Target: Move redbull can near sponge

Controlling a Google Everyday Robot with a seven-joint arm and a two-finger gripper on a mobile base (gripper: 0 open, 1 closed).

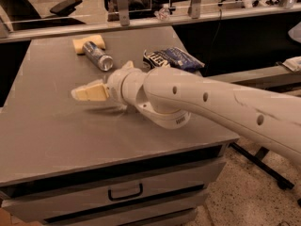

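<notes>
The redbull can (pixel 98 55) lies on its side at the back left of the grey table (pixel 51 140), its silver top pointing to the front right. The pale-yellow sponge (pixel 87 42) lies right behind it, touching or almost touching the can's far end. My gripper (pixel 83 92) hovers low over the table in front of the can, about a can's length away, pointing left. It holds nothing. The white arm (pixel 211 102) reaches in from the right across the table.
A crinkled blue snack bag (pixel 172 58) lies at the back right of the table, just behind the arm. A rail with posts (pixel 122 6) runs behind the table. Drawers with a handle (pixel 125 192) are below the front edge.
</notes>
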